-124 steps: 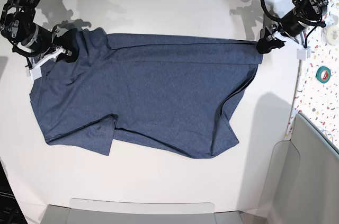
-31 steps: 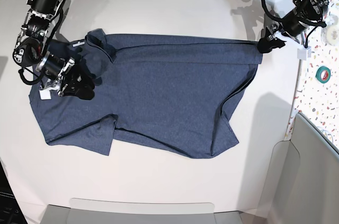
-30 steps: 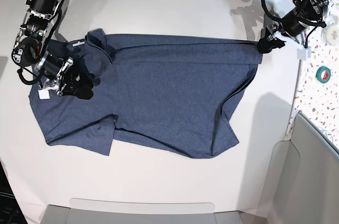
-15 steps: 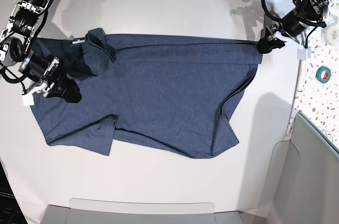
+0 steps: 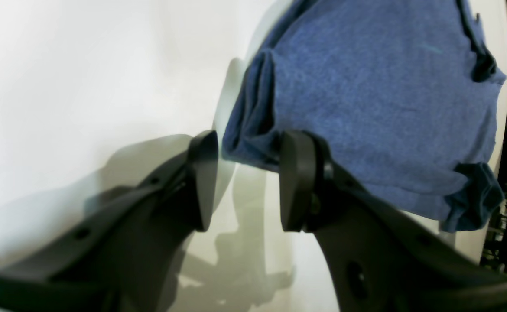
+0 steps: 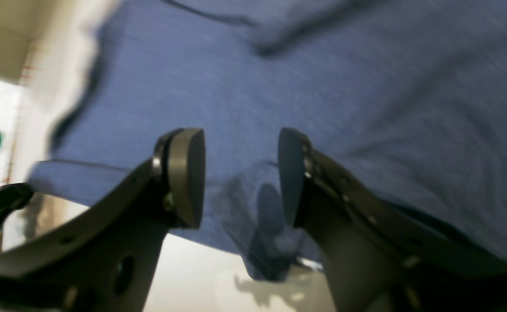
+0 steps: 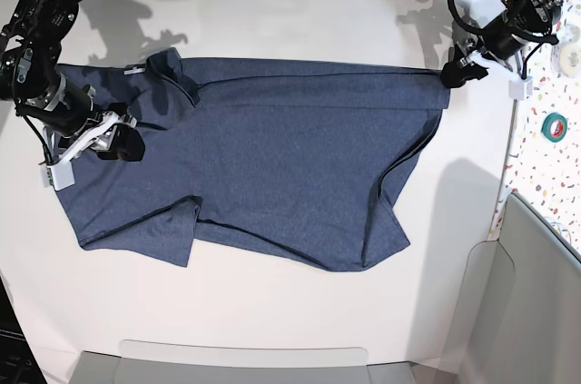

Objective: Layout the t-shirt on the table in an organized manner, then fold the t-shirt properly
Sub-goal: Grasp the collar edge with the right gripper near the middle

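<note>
Two grippers are at opposite ends of the dark heathered navy-blue short-sleeved t-shirt (image 7: 263, 157), which lies spread on the large white matte table (image 7: 272, 12) with its long axis running from side to side in the base view. Its collar end is at that view's left, and the hem end at the right.

The left gripper (image 5: 247, 180) is at the far hem corner. Its jaws are spread only a little, and the blue cloth lies on the table below the fingers (image 5: 294, 177), so it does not pinch this corner.

The right gripper (image 6: 240, 173) hovers over the shoulder and sleeve part near the collar. Its jaws are apart, with only flat cloth below them; it holds nothing.

My judgement is that the shirt is not yet laid out neatly: the lower edge is skewed and one sleeve is folded over. The right arm is nearer to this sleeve side, so it should go down there and pull away from the left gripper along the long axis.
</note>
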Motion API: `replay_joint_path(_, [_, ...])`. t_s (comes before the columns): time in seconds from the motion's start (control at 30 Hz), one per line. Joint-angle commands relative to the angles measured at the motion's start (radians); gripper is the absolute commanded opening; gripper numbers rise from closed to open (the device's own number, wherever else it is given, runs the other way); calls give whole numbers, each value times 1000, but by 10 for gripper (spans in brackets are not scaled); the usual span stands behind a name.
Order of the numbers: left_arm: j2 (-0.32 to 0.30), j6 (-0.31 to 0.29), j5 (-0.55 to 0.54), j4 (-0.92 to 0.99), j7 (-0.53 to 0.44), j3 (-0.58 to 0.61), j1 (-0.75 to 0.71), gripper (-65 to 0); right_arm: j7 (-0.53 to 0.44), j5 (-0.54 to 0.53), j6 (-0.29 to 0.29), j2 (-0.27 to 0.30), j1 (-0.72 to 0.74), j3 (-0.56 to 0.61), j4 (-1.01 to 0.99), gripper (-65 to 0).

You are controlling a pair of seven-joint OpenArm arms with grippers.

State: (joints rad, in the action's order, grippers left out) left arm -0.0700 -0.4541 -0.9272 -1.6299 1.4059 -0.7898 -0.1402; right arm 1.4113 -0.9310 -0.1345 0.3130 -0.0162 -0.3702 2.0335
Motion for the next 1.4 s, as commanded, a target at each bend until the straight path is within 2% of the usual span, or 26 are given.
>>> replay_joint_path(0.0, [-14, -4, -28, -17, -10, -1, 9, -420, -15, -26, -4, 7, 14, 26, 20, -378])
replay_joint_path(0.07, [-11, -4, -28, -17, -10, -1, 11, -420, -15, 28, -1, 19, 11, 89, 20, -378])
replay_joint_path(0.17, [-11, -4, -28, -16, -10, 23, 11, -420, -27, 191, 2, 27, 19, 242, 20, -378])
replay_joint_path(0.27, [-15, -4, -28, -16, -10, 33, 9, -420, -97, 376, 3, 38, 25, 443, 20, -378])
replay_joint_path(0.4, [-14, -4, -28, -16, -10, 33, 9, -420, -145, 633, 9, 70, 43, 718, 20, -378])
replay_joint_path(0.57, [-15, -4, -26, -16, -10, 33, 9, -420, -158, 999, 134, 70, 46, 1008, 20, -378])
replay_joint_path(0.67, [-17, -4, -26, -16, -10, 31, 9, -420, -152, 1176, 181, 65, 38, 1118, 20, -378])
replay_joint_path(0.77, [-17, -4, -26, -16, -10, 31, 11, -420, -152, 1318, 189, 62, -14, 1129, 20, -378])
replay_joint_path(1.07, [-17, -4, -26, -16, -10, 31, 15, -420, -155, 1644, 195, 62, -155, 1129, 20, -378])
replay_joint_path(1.2, [-15, -4, -26, -16, -10, 31, 15, -420, -158, 1714, 195, 47, -189, 1129, 16, -378])
replay_joint_path(1.37, [-17, -4, -26, -16, -10, 31, 15, -420, -158, 1711, 195, 38, -182, 1127, -1, -378])
